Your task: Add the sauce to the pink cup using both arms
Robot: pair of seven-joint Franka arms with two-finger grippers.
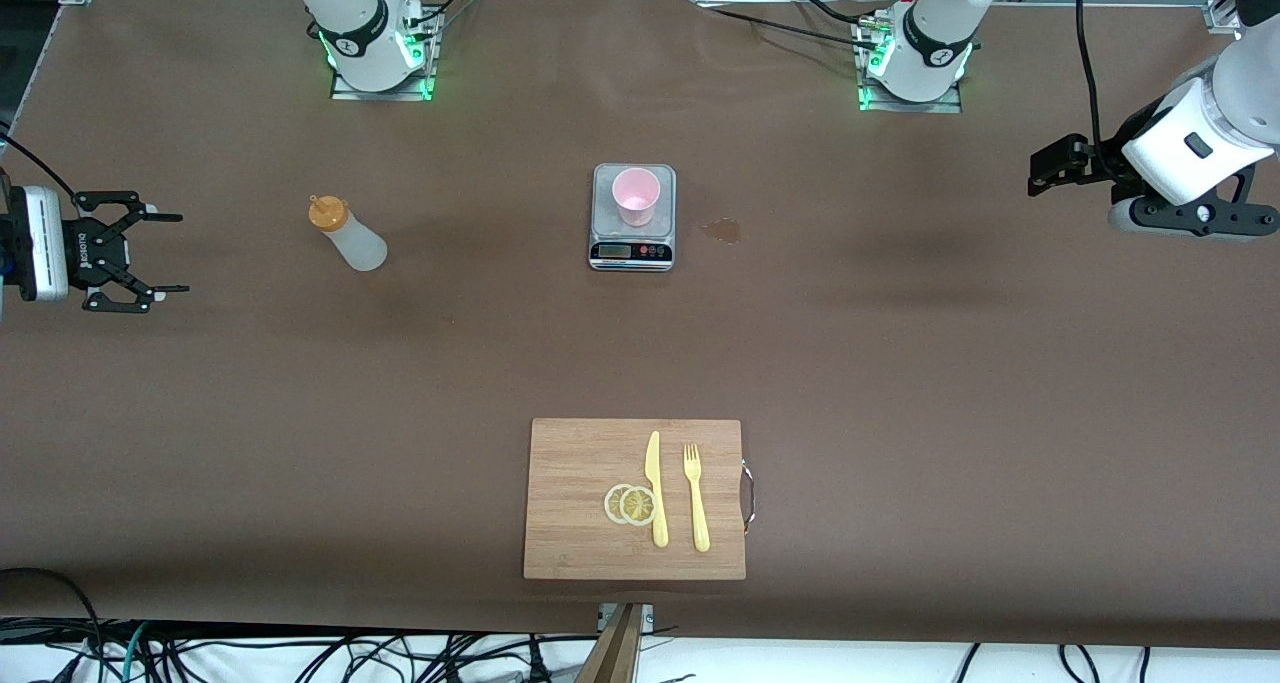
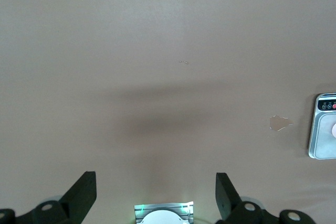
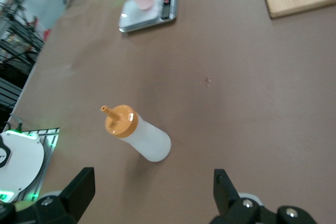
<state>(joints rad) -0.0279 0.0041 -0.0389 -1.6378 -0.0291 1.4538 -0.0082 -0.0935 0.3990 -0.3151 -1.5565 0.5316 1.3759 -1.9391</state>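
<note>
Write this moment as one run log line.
left gripper: open, waiting | right gripper: open, moving | sauce: untouched | pink cup: on scale

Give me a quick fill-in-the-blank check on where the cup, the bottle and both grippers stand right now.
1. The pink cup stands on the ____.
2. The sauce bottle has an ____ cap.
3. The knife and fork lie on the ____.
4. The right gripper and left gripper are both open and hold ____.

Missing words: scale; orange; cutting board; nothing
</note>
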